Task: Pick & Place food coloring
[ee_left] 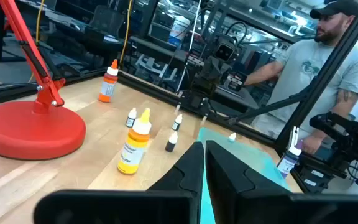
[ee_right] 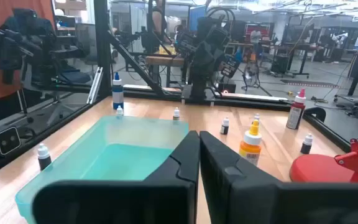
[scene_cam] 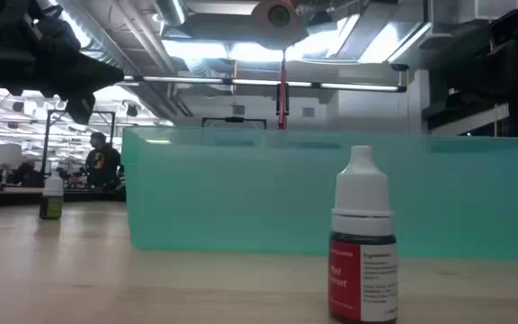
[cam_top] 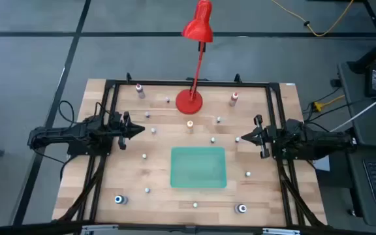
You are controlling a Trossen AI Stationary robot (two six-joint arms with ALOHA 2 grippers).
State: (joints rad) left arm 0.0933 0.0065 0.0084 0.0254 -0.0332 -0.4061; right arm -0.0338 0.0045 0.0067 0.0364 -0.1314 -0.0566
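1. We are seeing a pale wooden worktop [cam_top: 129, 183] with a flat translucent green tray [cam_top: 198, 167] in the middle and a red desk lamp [cam_top: 189, 99] with a round base behind it.
2. The food coloring [cam_top: 190, 124] bottles, tiny and mostly white-capped, are standing scattered around the tray; none is in it.
3. Open wood is lying between tray and frame.
4. The left gripper [cam_top: 139, 129] and right gripper [cam_top: 239, 139] are hovering at the sides, fingers pressed together, holding nothing.

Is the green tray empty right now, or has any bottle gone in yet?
Empty: the green tray shows bare floor from above, and every bottle stands outside it.
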